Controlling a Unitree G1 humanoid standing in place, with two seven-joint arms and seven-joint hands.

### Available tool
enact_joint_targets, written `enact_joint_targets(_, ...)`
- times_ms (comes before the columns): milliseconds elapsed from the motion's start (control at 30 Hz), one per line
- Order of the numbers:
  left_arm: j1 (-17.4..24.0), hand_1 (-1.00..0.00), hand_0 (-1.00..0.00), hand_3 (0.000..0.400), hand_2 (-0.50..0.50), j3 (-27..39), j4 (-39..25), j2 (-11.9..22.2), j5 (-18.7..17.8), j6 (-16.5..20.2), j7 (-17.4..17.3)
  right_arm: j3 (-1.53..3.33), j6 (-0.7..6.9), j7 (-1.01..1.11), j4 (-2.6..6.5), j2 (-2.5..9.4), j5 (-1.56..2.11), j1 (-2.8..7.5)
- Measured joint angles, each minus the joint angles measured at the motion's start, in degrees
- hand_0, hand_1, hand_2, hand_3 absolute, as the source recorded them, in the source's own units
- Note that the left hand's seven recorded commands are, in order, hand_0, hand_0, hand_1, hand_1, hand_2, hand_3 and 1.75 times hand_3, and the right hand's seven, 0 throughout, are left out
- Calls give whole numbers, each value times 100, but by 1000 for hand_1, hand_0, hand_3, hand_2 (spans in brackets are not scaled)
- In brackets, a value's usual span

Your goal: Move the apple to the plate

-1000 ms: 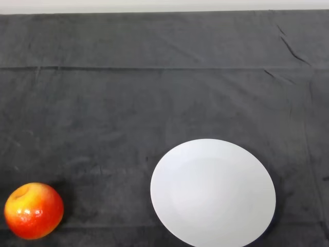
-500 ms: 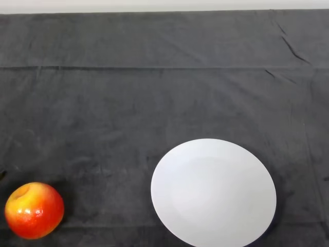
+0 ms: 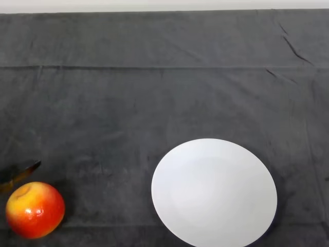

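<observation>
A red and yellow apple (image 3: 35, 209) rests on the dark cloth at the lower left of the head view. The round white plate (image 3: 214, 191) lies to its right at the lower middle, with nothing on it and a wide gap between the two. A thin dark tip of my left hand (image 3: 21, 173) pokes in from the left edge, just above the apple's top. Too little of the hand shows to tell how it is held.
The dark cloth (image 3: 154, 98) covers the whole table, with a few creases at the far right. A pale strip (image 3: 164, 5) runs along the table's far edge.
A dark tip of my left hand has come in from the left edge above the apple. The apple and the plate have stayed where they were.
</observation>
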Motion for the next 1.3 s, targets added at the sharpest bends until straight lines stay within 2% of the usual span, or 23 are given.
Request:
enact_joint_targets(233, -28, 0, 0, 0, 0, -301, -184, -4, 122, 109, -16, 0, 0, 0, -3, 0, 0, 0)
enact_joint_targets(500, -41, 0, 0, 0, 0, -325, -237, 0, 120, 177, -180, 0, 0, 0, -10, 0, 0, 0)
enact_joint_targets(633, -39, 0, 0, 0, 0, -325, -508, 18, 120, 250, -267, 0, 0, 0, -13, 0, 0, 0)
enact_joint_targets(800, -25, 0, 0, 0, 0, -325, -905, 33, 122, 569, -347, 0, 0, 0, -71, 0, 0, 0)
enact_joint_targets(1067, 112, 0, 0, 0, 0, -374, -1440, 67, 125, 1097, -592, 1, 0, 0, -73, 0, 0, 0)
enact_joint_targets(1300, 452, 0, 0, 0, 0, -541, -1493, 97, 155, 1128, -776, 1, 0, 0, -73, 0, 0, 0)
